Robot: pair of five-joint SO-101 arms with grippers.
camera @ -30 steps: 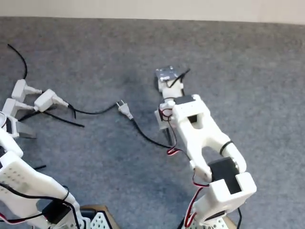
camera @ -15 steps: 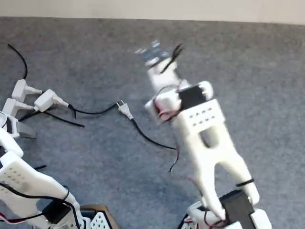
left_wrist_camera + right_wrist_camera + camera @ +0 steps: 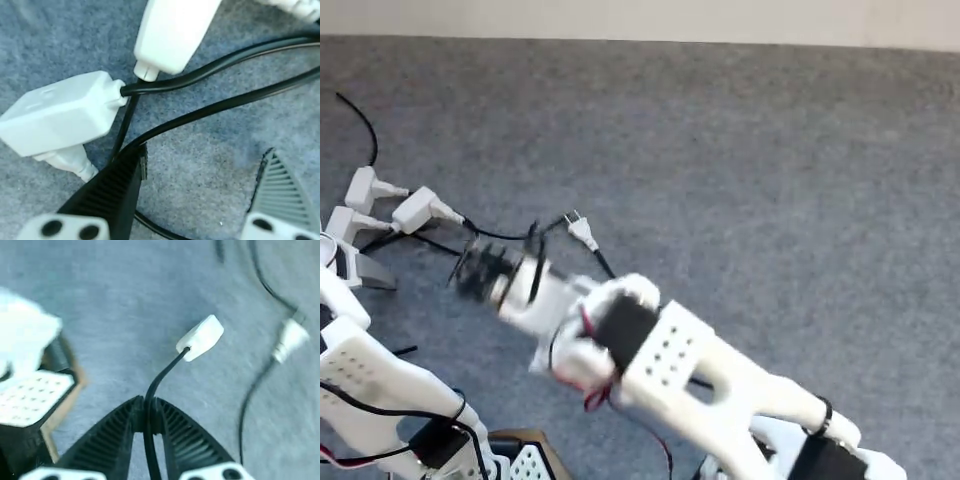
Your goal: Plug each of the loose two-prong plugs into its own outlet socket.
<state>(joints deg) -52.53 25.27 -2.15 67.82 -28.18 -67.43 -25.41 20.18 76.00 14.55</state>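
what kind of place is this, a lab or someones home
Probably a robotics lab bench: two white robot arms stand side by side at a table covered in grey carpet, white sockets and a loose two-prong plug lie on it, and a bare pale wall runs behind.

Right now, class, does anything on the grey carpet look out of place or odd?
Yes. The right hand is shut on a thin black cable, not on the small white plastic block at the cable's end, which sticks out beyond the hand. Held by the cord alone, that block may be hard to steer.
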